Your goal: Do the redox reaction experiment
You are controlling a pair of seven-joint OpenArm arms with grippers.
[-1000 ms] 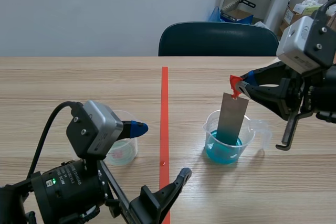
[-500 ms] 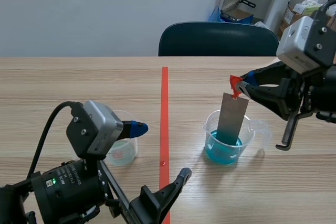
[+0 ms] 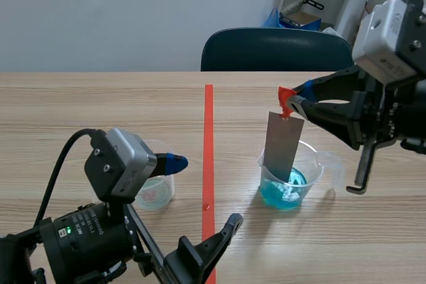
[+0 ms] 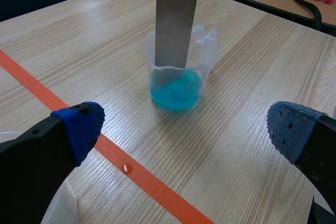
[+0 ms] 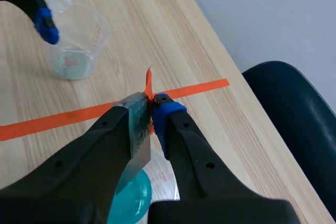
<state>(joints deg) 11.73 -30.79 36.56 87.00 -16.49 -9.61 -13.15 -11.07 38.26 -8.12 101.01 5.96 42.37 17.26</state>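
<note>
Clear beaker (image 3: 313,164) at 4 o'clock holding blue liquid, grey strip (image 3: 282,141) with red tab, tilted, lower end inside it, right gripper (image 3: 296,104) clamped on its top, cup (image 3: 158,187) of pale liquid at 8 o'clock, left gripper (image 4: 184,128) fingers apart.

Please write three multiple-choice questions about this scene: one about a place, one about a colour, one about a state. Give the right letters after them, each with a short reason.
1. Where is the lower end of the metal strip?
A) on the floor
B) inside the beaker right of the tape line
C) on a shelf

2. What colour is the liquid in that beaker?
A) blue
B) yellow
C) red

3. How is the left gripper?
A) shut on the strip
B) shut on a cup
C) open, holding nothing

Answers: 1 B, the strip stands in the beaker; 2 A, blue shows through its clear wall; 3 C, its pads stand far apart, gripping nothing.
</note>
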